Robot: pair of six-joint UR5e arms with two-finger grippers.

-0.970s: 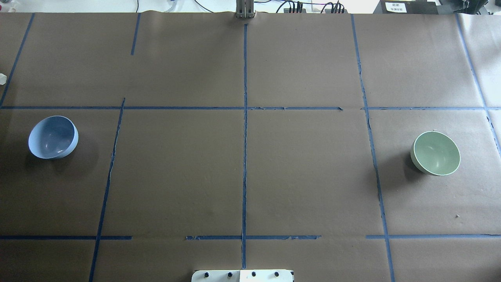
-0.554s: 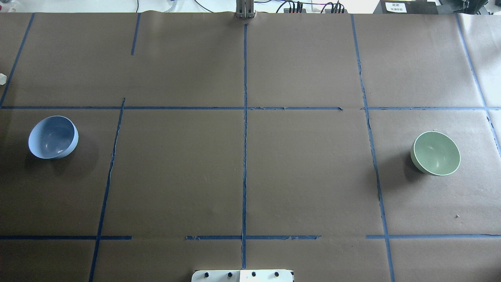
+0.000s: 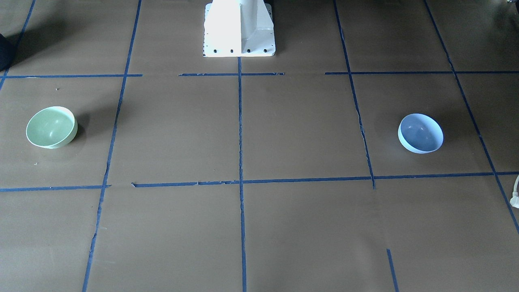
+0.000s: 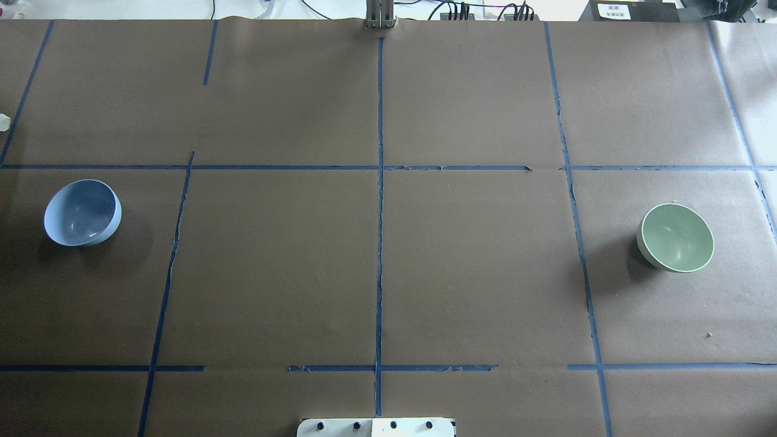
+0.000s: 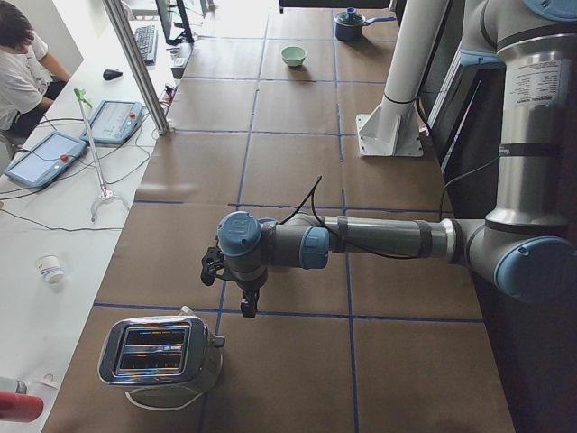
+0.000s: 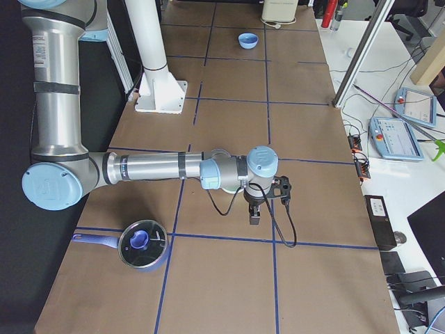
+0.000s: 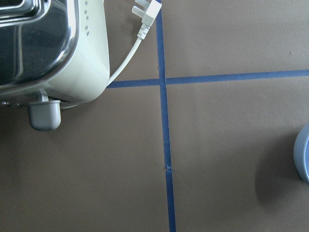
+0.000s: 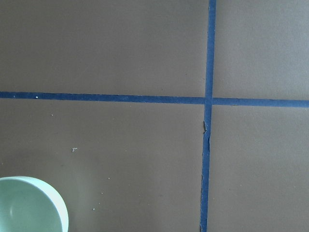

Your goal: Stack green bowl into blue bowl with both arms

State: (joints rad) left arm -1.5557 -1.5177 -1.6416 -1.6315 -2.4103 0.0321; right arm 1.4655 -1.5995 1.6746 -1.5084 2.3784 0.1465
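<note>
Two hands: what is the state of each? (Tech A)

Both are empty; cannot tell for either whether it is open or closed. The left hand (image 5: 250, 302) points down beside the toaster (image 5: 162, 352) at the table's (image 4: 473, 267) left edge. The right hand (image 6: 254, 214) points down near the lidded pot (image 6: 142, 245) at the right edge. Neither touches a bowl. (Tech B)

Bowl positions? (Tech A)

The blue bowl (image 4: 82, 212) is upright near the left edge and the green bowl (image 4: 675, 237) upright near the right edge. They are well apart, unstacked. (Tech B)

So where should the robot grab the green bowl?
Probably the thin rim of the green bowl, coming straight down, one finger inside, one outside. It sits upright, mouth open, and its round smooth sides would likely slip.
</note>
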